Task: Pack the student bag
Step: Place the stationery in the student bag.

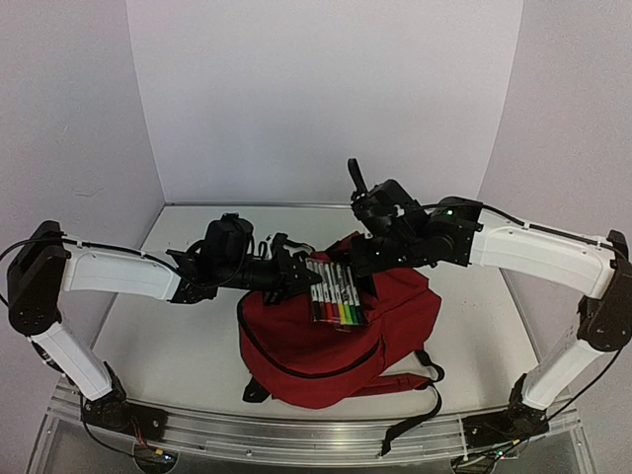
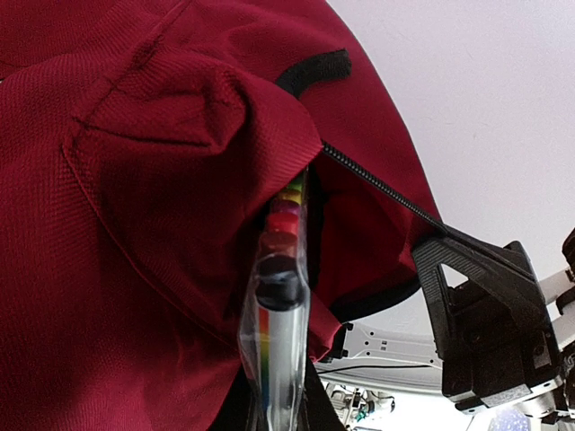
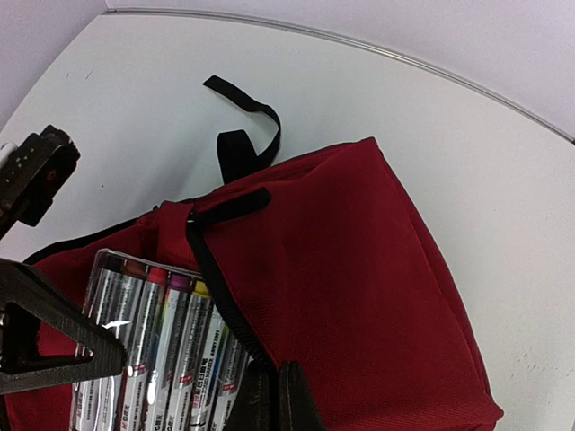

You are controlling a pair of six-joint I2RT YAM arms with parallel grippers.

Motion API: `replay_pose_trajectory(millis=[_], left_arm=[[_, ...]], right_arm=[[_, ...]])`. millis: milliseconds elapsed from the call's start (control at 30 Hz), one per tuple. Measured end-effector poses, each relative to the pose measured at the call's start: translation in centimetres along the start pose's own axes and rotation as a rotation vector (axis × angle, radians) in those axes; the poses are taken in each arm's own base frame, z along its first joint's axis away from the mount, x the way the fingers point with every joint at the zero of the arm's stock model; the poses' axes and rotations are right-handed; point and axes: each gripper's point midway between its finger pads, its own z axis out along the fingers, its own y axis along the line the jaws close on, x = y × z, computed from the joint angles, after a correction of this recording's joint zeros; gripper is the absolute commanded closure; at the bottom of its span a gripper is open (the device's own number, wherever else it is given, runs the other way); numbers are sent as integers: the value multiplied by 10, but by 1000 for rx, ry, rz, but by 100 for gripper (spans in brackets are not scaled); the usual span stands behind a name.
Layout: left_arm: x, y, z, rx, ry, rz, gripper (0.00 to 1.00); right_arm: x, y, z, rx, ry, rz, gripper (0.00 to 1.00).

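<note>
The red fabric backpack (image 1: 331,346) lies slumped in the middle of the white surface (image 1: 168,326), with its black carry loop (image 3: 244,135) flopped out past its top. My right fingers (image 3: 292,404) are clenched on the black zipper edge of the bag's mouth. My left fingers (image 1: 286,273) look clamped on one end of a clear plastic sleeve of coloured markers (image 1: 334,294). The sleeve rests on the bag, its other end poking under a fold of red cloth beside the zipper.

The bag is soft and limp. I judge it will sag shut wherever I am not holding it, so the stitched zipper edge is the firmest place to grip. The sleeve looks light, slick and fairly stiff, and it should slide in once the mouth is lifted.
</note>
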Motion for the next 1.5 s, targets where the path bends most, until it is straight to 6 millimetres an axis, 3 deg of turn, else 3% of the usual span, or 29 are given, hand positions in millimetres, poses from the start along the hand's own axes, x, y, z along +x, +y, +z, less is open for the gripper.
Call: replay_pose_trajectory(millis=[800,1500], left_arm=[[-27,-16,-2,38,-158,9,100],[-29,-29,-8,66,-186,0,100]], right_arm=[[4,3,-1,-39,-13,52,100],[9,3,-7,-67,-37,33,100]])
